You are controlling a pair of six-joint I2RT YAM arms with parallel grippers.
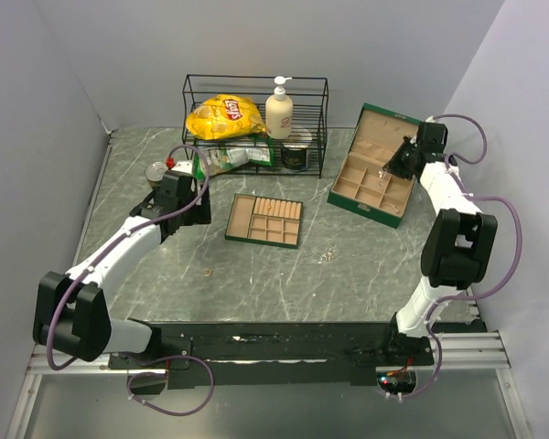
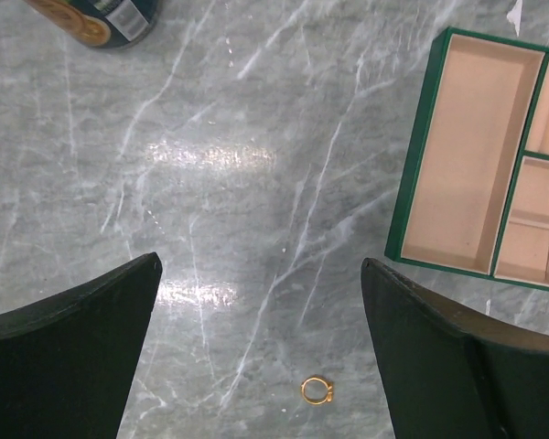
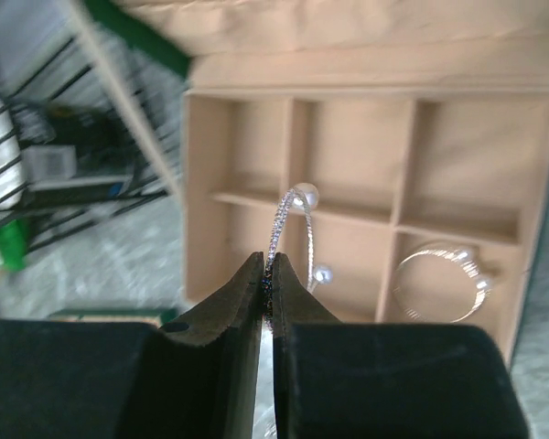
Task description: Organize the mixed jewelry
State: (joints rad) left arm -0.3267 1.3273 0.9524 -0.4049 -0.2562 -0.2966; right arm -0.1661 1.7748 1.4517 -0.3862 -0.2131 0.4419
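Two arms logged. Right gripper (image 3: 267,274) nearly shut, pinching silver bangle (image 3: 288,219) over green jewelry box (image 1: 361,212); second bangle (image 3: 480,285) lying in one compartment. Left gripper (image 2: 261,263) spread wide, holding nothing, above gold ring (image 2: 317,390) on table (image 2: 256,137).

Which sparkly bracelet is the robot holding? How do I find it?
Find the open green jewelry box on the table's right side, under the right gripper. Pinched in that gripper stands a thin silver bangle with pearl ends. Its twin lies flat in a compartment; this one is upright and held.
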